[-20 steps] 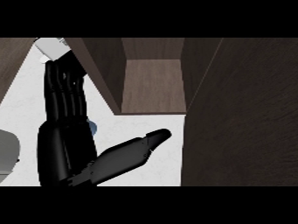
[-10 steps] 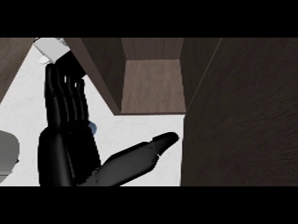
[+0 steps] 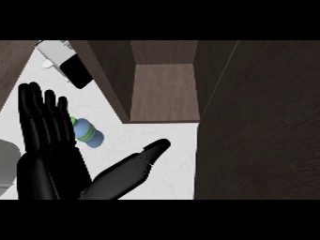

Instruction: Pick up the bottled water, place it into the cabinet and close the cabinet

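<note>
Black and spread flat, the hand (image 3: 51,154) is filling the lower left of the head view, its fingers (image 3: 43,112) pointing straight up the picture side by side and its thumb (image 3: 138,164) angling out toward the upper right. Which of the robot's two hands it is cannot be told from this view, since no forearm is showing below it; the placing of the thumb suggests the left. It is holding nothing. The bottled water (image 3: 87,132) is standing on the white bench (image 3: 166,176) just beside the fingers, on their right, partly hidden behind them; its blue body and green band are showing, and whether the fingers are touching it cannot be told. The dark wooden cabinet (image 3: 163,93) is standing open above and to the right of the bottle, its brown shelf floor lying bare to view. The cabinet door (image 3: 273,122) is filling the right side of the picture. A white and black object (image 3: 69,63) is sitting near the top left corner.
</note>
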